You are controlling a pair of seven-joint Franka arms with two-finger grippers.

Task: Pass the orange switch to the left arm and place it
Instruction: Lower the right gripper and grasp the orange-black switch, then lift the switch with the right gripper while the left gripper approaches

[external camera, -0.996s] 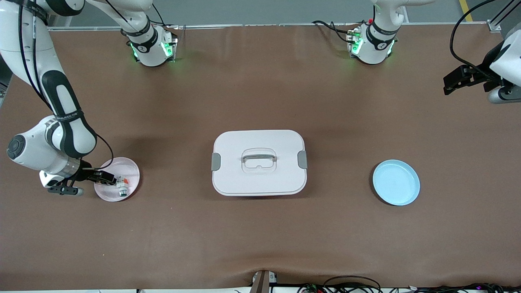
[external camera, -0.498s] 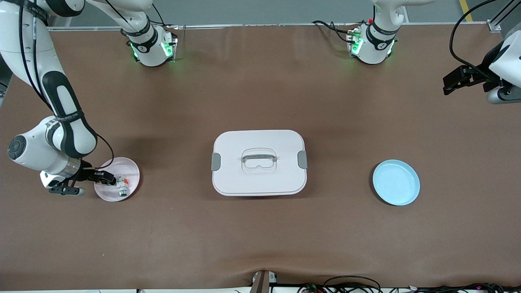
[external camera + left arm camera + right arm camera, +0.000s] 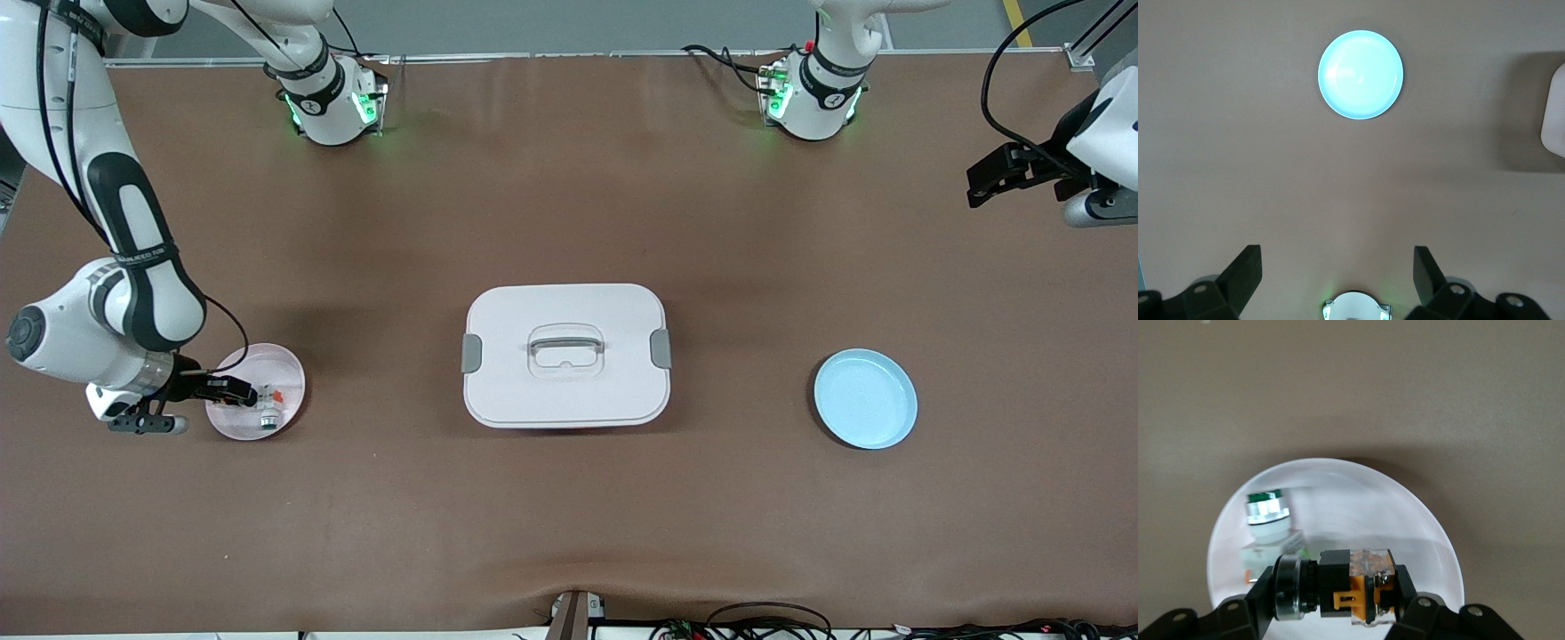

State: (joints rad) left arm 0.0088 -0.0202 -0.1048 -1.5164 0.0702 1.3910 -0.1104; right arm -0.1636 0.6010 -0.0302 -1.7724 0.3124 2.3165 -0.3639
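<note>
The orange switch (image 3: pixel 1348 588), a small black cylindrical part with an orange clip and a clear end block, lies crosswise between the black fingers (image 3: pixel 1415 608) of the right gripper (image 3: pixel 233 391), which are closed on it. It sits low over the round pink plate (image 3: pixel 286 373) at the right arm's end of the table; whether it touches the plate's surface cannot be told. Beside it in the same plate lies a small white part with a green cap (image 3: pixel 1266 518), apart from the gripper.

At the middle of the brown table (image 3: pixel 569 516) stands the large white rounded-rectangular box (image 3: pixel 566 356) with grey side latches and a recessed top handle, its lid on. Toward the left arm's end of the table a round pale blue plate (image 3: pixel 865 397) rests well apart from the box.

The left gripper (image 3: pixel 1000 174) waits in the air over the table's edge at its own end, its black fingers (image 3: pixel 1245 273) spread wide with nothing between them.
</note>
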